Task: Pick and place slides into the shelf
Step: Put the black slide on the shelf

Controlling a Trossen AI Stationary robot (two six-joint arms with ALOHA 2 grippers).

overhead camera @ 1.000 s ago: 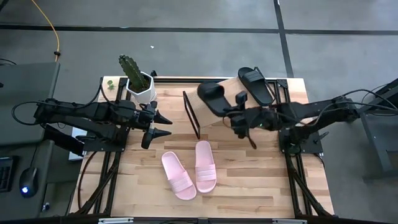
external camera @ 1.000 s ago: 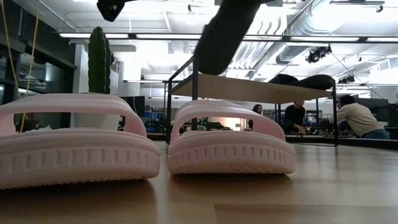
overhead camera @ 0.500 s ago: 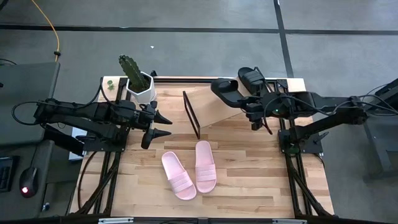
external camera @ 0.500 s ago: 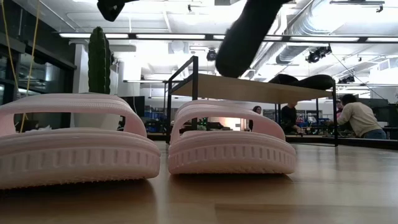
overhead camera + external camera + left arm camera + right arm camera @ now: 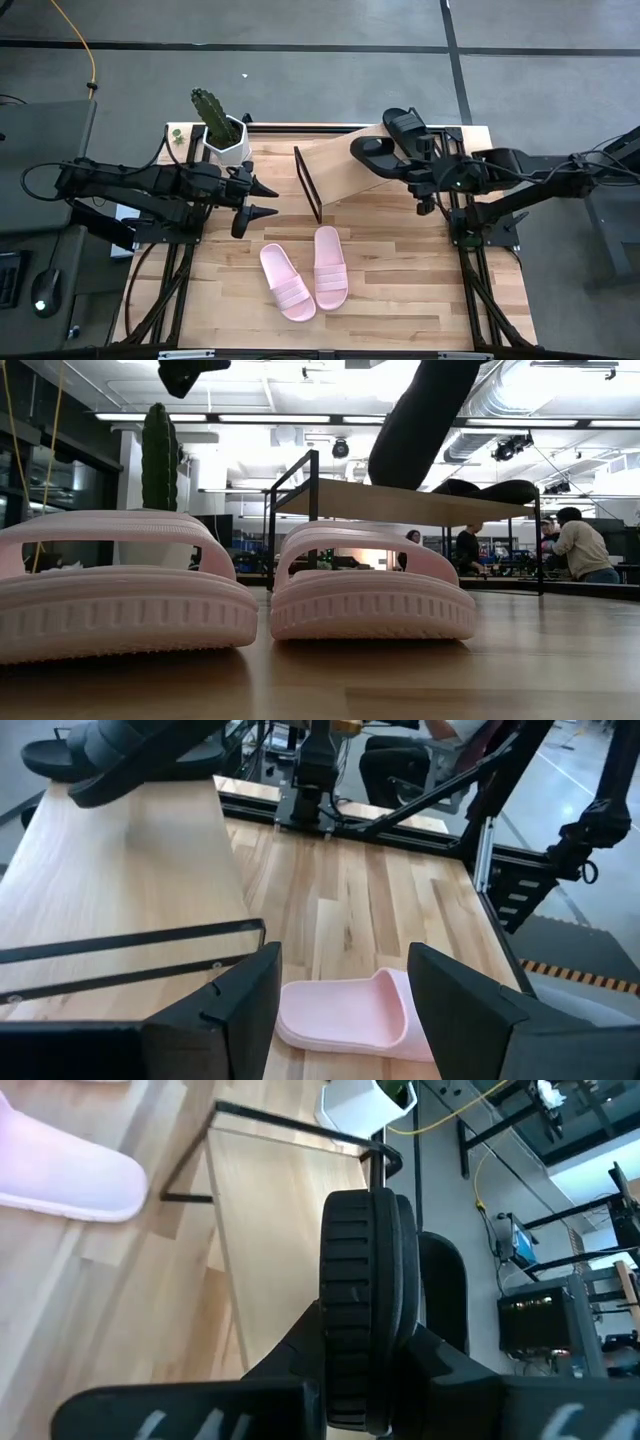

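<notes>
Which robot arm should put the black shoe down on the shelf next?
The right one. Its gripper already holds the black slide over the shelf, beside the other black slide. The left gripper is open and empty, away from the shelf.

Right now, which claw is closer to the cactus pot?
Left. The left claw hangs open just beside the cactus pot, on its shelf side. The right claw is across the shelf, holding a black slide over the far end.
</notes>
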